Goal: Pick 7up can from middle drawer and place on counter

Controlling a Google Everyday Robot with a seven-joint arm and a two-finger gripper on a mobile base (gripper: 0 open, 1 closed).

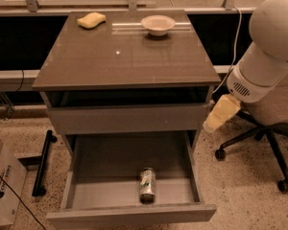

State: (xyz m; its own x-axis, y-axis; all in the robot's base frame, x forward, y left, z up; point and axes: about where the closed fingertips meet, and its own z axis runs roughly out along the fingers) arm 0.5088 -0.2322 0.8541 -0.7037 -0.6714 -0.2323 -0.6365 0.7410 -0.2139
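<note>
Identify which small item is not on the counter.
The 7up can, on its side in the open drawer; sponge and bowl sit on the counter. Gripper hangs beside the cabinet.

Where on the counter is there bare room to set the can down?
The counter is bare across its middle and front, in front of the sponge and bowl. Only that back strip is crowded. The can lies in the open drawer. The claw hangs outside the counter's right edge, just above its level.
</note>
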